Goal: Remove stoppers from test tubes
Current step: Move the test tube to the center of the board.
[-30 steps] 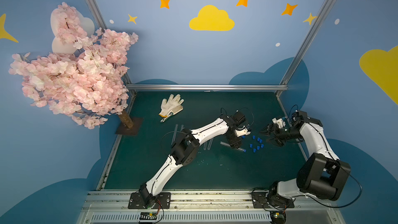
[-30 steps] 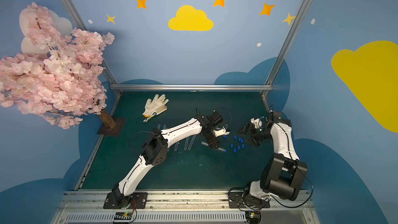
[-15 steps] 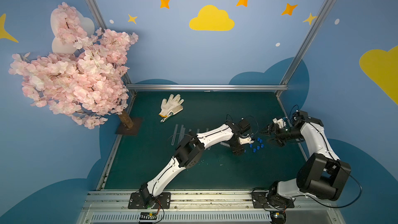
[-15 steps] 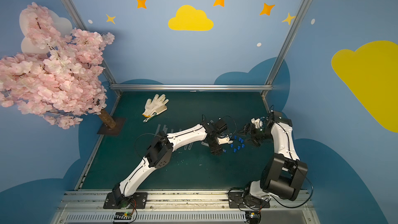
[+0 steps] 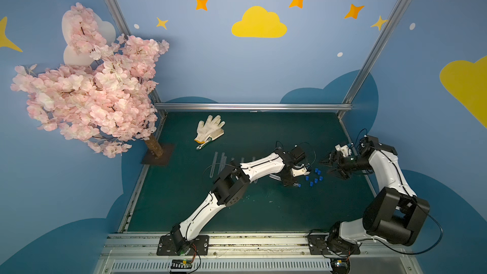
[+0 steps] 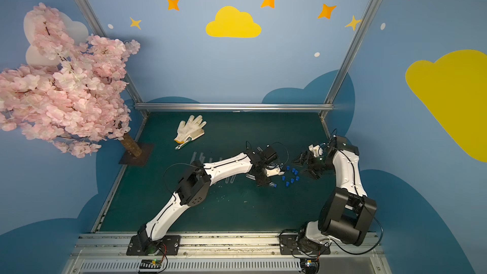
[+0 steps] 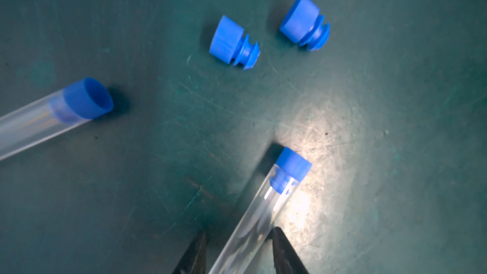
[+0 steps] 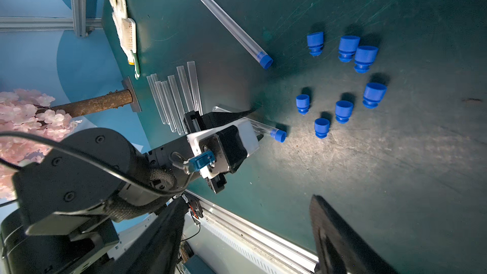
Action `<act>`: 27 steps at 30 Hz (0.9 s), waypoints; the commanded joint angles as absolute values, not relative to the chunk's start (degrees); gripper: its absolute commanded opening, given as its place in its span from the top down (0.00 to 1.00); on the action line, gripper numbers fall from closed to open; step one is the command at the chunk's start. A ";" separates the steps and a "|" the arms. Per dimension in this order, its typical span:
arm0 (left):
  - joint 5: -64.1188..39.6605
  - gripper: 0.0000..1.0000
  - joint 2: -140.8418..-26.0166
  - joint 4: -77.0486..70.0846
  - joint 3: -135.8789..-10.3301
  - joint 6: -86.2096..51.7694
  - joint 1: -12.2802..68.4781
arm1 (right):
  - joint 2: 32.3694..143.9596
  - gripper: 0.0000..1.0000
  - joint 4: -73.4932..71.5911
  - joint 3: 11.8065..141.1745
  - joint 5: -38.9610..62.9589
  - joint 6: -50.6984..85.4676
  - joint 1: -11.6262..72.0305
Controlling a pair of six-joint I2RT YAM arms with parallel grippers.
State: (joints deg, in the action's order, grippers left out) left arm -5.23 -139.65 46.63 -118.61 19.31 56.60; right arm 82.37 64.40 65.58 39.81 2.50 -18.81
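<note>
A clear test tube (image 7: 253, 222) with a blue stopper (image 7: 292, 167) lies on the green mat. My left gripper (image 7: 238, 231) straddles it: one finger touches its side and a gap shows at the other, so the jaws are open. Both top views show that gripper (image 5: 291, 180) (image 6: 263, 180) low over this tube. A second stoppered tube (image 8: 234, 27) lies nearby. Several loose stoppers (image 8: 342, 109) (image 5: 315, 176) sit between the two arms. Several bare tubes (image 8: 174, 96) (image 5: 218, 162) lie side by side behind the left arm. My right gripper (image 8: 249, 197) (image 5: 330, 167) hangs wide open and empty beside the stoppers.
A small brush lies on a white glove at the back left. A pink blossom tree (image 5: 87, 88) stands on a plate (image 5: 158, 154) at the left edge. Metal rails border the mat at the back (image 5: 253, 106) and front (image 8: 263, 241).
My left arm has reached rightward and down onto the stoppered tube, and its jaws have narrowed around it. The right gripper stayed in place and closed very slightly.
</note>
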 commanded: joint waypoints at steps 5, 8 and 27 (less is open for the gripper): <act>-7.33 0.64 -139.09 53.58 -113.64 18.97 57.39 | 80.51 0.30 65.21 66.55 41.55 1.38 -20.20; -7.90 0.66 -137.92 53.31 -111.66 18.46 57.47 | 80.21 0.32 64.87 66.15 41.84 1.27 -20.61; -6.33 0.84 -132.70 50.71 -101.62 15.58 58.45 | 79.26 0.36 64.06 64.76 43.44 1.32 -21.45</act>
